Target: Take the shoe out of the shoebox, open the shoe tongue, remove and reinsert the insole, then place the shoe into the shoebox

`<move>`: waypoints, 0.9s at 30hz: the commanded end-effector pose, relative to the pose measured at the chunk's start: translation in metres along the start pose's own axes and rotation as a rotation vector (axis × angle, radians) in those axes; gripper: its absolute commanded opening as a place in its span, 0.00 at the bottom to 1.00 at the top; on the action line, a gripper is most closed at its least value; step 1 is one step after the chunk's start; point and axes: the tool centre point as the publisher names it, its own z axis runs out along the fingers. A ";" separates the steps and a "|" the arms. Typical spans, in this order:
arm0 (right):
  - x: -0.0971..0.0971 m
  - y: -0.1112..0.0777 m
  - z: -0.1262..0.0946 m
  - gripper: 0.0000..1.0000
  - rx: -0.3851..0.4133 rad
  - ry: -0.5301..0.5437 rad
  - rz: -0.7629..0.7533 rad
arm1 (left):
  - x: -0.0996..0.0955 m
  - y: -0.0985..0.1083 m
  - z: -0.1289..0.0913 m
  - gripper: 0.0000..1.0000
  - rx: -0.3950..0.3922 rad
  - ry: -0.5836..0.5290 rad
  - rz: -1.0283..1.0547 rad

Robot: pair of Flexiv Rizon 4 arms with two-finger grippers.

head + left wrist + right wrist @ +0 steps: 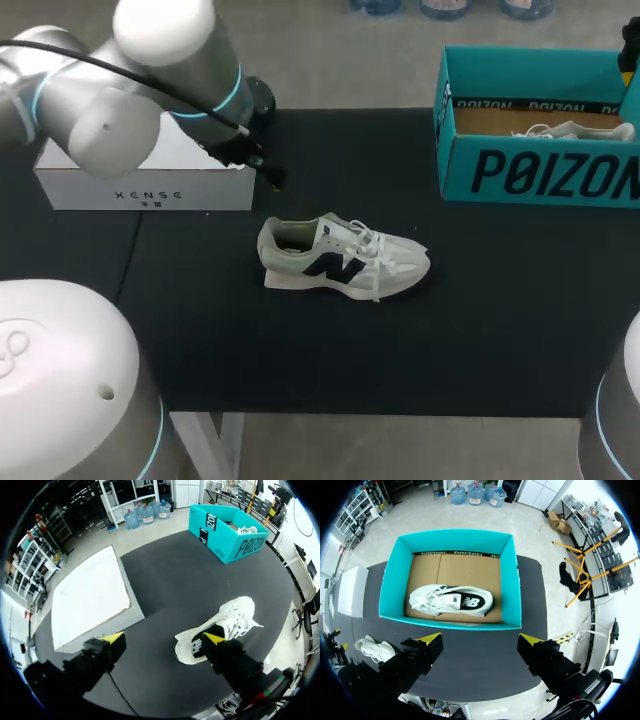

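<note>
A white sneaker (pixel 340 262) with a dark side logo stands on its sole in the middle of the black table, toe to the right. My left gripper (pixel 268 172) hangs above and behind its heel. In the left wrist view this gripper (pixel 164 639) is open and holds nothing, with the sneaker (pixel 222 625) just past one fingertip. The teal shoebox (pixel 530 175) stands open at the back right with a second white shoe (pixel 452 600) lying inside. High over the shoebox (pixel 390 587), my right gripper (pixel 480 638) is open and holds nothing.
A flat white box (pixel 150 185) lies at the table's back left, under my left arm. The table (pixel 400 350) has bare black surface in front of the sneaker and between it and the shoebox.
</note>
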 end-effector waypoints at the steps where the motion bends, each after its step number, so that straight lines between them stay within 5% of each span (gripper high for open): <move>1: 0.000 0.000 0.000 1.00 0.000 0.001 0.001 | -0.010 0.007 -0.004 1.00 0.241 0.557 0.515; 19: 0.000 0.000 0.000 1.00 0.000 0.001 0.001 | -0.010 0.007 -0.004 1.00 0.241 0.557 0.515; 24: 0.000 0.000 0.000 1.00 0.000 0.001 0.001 | 0.009 -0.009 -0.020 1.00 0.421 0.506 0.678; 27: 0.000 0.000 0.000 1.00 0.000 0.001 0.001 | 0.014 -0.010 -0.022 1.00 0.459 0.499 0.738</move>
